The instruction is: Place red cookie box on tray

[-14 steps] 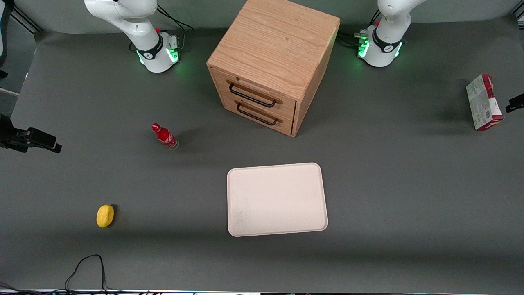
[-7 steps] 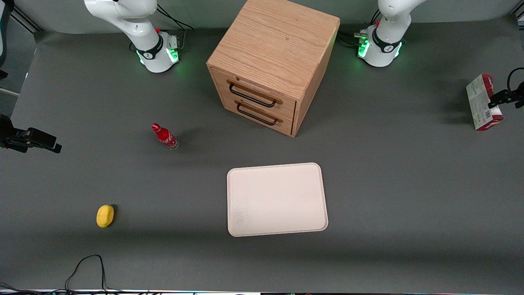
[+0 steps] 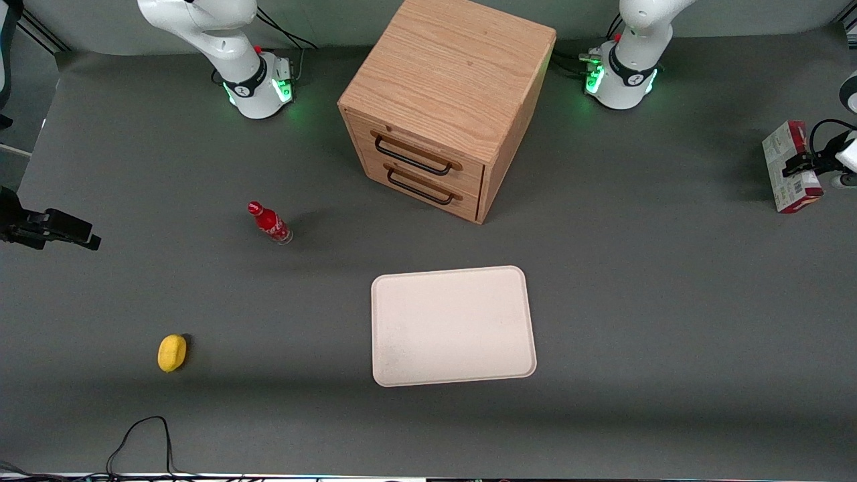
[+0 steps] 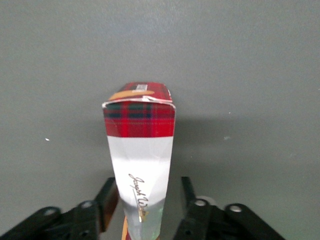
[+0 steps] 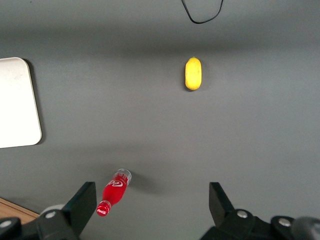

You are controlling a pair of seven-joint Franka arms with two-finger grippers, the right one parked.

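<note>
Gripper [image 4: 150,200] spread open astride the upright red cookie box [image 4: 140,150], one finger each side, not clamped

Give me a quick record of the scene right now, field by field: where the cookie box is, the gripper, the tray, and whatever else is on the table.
red cookie box: standing on the table, toward the working arm's end
gripper: at the box, fingers open, one on each side
tray: nothing on it, in front of the drawer chest
red bottle: upright, toward the parked arm's end
yellow object: nearer the front camera than the bottle
</note>
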